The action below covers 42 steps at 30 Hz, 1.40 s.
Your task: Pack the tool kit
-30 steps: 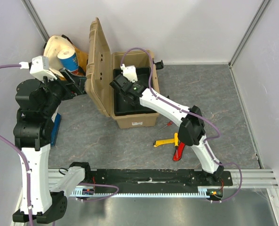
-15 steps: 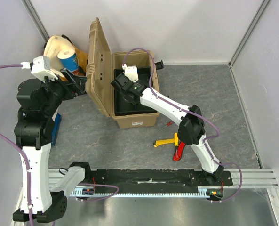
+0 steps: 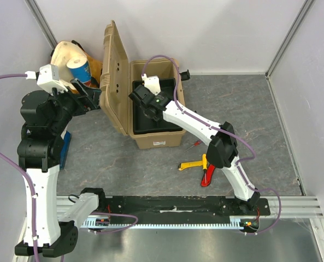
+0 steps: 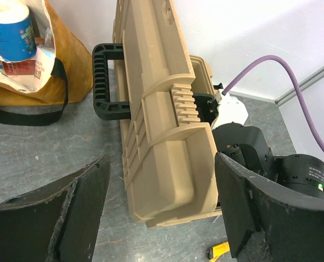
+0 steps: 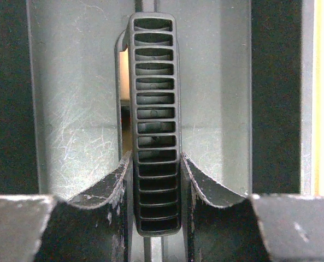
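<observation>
- While the right gripper (image 5: 156, 158) reaches down into the large tan plastic toolbox (image 3: 156, 140), its fingers (image 5: 115, 183) are pressed together on the ribbed black handle (image 5: 156, 109) of the black inner tray (image 3: 151, 125). The tray sits inside the box.
- The left gripper (image 4: 160, 164) is spread wide and holds nothing. The raised tan lid (image 4: 162, 109) stands just ahead of it, and I cannot see any contact.
- Packing seems to be at an early stage: the yellow-handled tool (image 3: 192, 164), the red knife (image 3: 207, 176) and the thin red screwdriver (image 3: 194, 144) lie on the table, well behind the right gripper and outside the box.
- No hammer can be found in these views.
- What is left, in my judgement: put the loose tools inside, settle the tray, then close and latch the lid.
</observation>
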Each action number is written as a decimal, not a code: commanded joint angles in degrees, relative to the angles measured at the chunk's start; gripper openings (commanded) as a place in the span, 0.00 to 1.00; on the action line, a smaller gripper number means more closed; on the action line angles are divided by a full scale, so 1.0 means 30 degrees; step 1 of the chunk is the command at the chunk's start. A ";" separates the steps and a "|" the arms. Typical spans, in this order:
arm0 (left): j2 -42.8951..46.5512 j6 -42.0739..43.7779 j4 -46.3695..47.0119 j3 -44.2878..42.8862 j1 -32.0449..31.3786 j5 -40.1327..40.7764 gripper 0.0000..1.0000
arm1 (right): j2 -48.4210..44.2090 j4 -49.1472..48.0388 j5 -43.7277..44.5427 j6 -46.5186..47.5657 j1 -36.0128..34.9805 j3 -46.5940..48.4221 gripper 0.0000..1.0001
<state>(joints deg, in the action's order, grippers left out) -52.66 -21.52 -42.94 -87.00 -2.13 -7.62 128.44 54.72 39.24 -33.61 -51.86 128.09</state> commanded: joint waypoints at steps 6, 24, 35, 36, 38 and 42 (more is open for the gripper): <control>0.0094 0.0552 0.0485 -0.0033 -0.0051 0.0136 0.82 | -0.0567 0.0890 0.0160 -0.0341 0.0060 0.0312 0.00; 0.0065 0.0522 0.0514 0.0114 -0.0051 0.0049 0.82 | -0.0480 0.1624 -0.0016 -0.1103 -0.0088 -0.0894 0.00; 0.0035 0.0552 0.0543 0.0114 -0.0051 0.0166 0.82 | -0.1007 0.2003 0.0366 -0.0312 -0.0088 0.1744 0.00; 0.0035 0.0552 0.0543 0.0143 -0.0051 0.0166 0.82 | -0.1007 0.2092 0.0337 -0.0312 -0.0088 0.1949 0.00; -0.0023 0.0552 0.0572 0.0143 -0.0051 0.0137 0.82 | -0.0949 0.2297 0.0045 -0.0341 -0.0088 0.2301 0.00; -0.0052 0.0552 0.0572 0.0201 -0.0051 0.0137 0.82 | -0.0861 0.2502 0.0072 -0.0458 -0.0088 0.2157 0.00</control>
<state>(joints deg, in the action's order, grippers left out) -52.77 -21.52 -42.92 -86.78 -2.13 -7.60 127.83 61.25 37.32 -34.52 -52.18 131.66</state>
